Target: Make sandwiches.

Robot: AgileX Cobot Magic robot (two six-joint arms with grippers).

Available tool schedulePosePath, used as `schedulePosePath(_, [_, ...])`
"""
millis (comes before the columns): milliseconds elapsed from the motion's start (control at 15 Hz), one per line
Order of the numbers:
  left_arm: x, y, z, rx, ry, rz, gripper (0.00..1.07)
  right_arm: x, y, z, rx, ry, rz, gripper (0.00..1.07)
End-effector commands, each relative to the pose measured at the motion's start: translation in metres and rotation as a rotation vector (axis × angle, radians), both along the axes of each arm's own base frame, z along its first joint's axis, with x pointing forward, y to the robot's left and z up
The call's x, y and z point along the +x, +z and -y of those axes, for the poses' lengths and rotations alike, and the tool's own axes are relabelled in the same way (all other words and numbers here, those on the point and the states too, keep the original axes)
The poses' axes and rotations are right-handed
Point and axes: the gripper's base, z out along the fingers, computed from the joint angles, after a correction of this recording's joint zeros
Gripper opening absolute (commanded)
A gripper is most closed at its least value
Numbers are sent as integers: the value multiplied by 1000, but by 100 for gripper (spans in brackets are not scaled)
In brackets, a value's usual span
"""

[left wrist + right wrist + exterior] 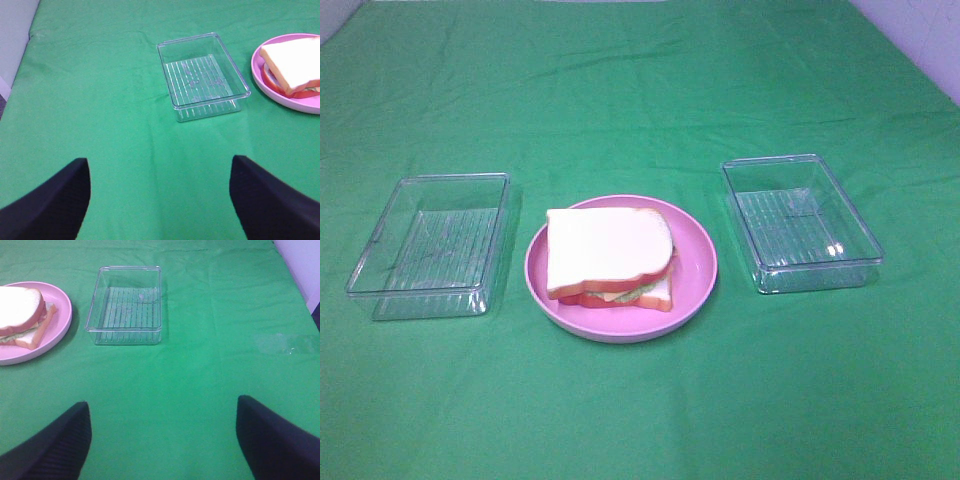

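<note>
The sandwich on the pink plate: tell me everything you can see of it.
The sandwich is assembled and lies flat on the pink plate, between two clear trays. Its top slice is white bread with an orange-brown crust. It sits slightly askew over a matching bottom slice. Reddish, yellow and green layers peek out between them. The pieces look like smooth plastic. Only the plate touches it. Neither gripper is near it.

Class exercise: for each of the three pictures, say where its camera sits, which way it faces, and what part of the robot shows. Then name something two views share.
Exterior high: mounted high, looking down on the green cloth; stacked toy sandwich on the round pink plate between two clear plastic trays; no robot parts show.
Left wrist: low over the cloth, facing one clear tray; the open left gripper shows.
Right wrist: low, facing the other tray; the open right gripper shows.
Shared: all show plate and sandwich.
</note>
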Motion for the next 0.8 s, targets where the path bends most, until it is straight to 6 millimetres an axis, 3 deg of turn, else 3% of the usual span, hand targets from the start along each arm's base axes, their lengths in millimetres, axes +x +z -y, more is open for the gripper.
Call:
schedulePosePath(67, [-3,0,0,-4,1,23,74,-1,0,0,-6,-6,22,76])
schedulePosePath(800, [-3,0,0,-4,1,23,74,-1,0,0,-6,-6,22,76])
